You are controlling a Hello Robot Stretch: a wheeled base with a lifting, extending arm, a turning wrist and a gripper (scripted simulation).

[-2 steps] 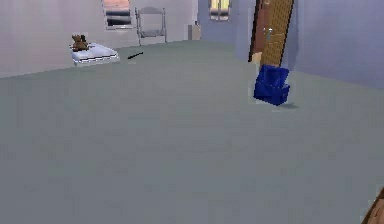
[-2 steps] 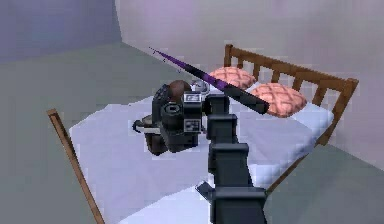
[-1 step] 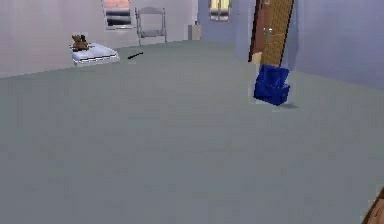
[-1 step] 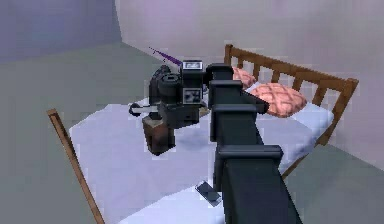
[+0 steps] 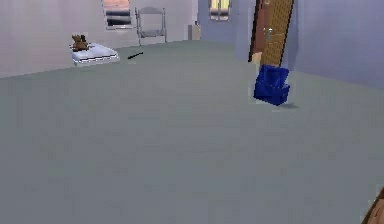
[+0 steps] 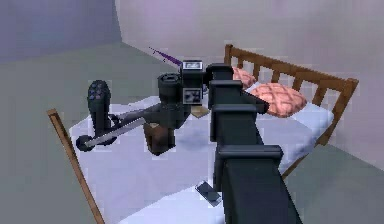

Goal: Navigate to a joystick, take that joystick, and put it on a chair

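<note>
Grey-green floor (image 5: 150,140): bare and wide in the forward view, running back to pale walls.
Blue boxy thing (image 5: 271,84): on the floor at the forward view's right, just in front of a wooden door (image 5: 272,28); can't tell whether it is a seat.
Low white pad (image 5: 97,58): far left by the back wall, with a small brown thing (image 5: 79,42) on it and a thin dark stick (image 5: 135,56) on the floor just beside it.
White frame (image 5: 151,22): upright at the back wall, right of the left window (image 5: 117,10).
Bed (image 6: 140,180): white sheet, wooden headboard (image 6: 300,75), pink pillow (image 6: 270,97) at the head end, wooden foot rail (image 6: 68,150) at the arm side view's left.
Arm (image 6: 245,160): dark square bar out over the bed, white marker squares (image 6: 190,70) at its far end.
Gripper (image 6: 95,142): dark body left of the markers, thin fingers (image 6: 120,128) pointing to the view's left over the sheet.
Finger state: cannot tell from these views.
Joystick (image 6: 98,102): dark, rounded top on a narrower stem, upright at the fingertips near the foot rail; cannot tell whether it touches the fingers or the sheet.
Hold: cannot tell whether the gripper holds anything, since the bed lies right behind it.
Small dark flat thing (image 6: 208,192): on the sheet just left of the arm.
</note>
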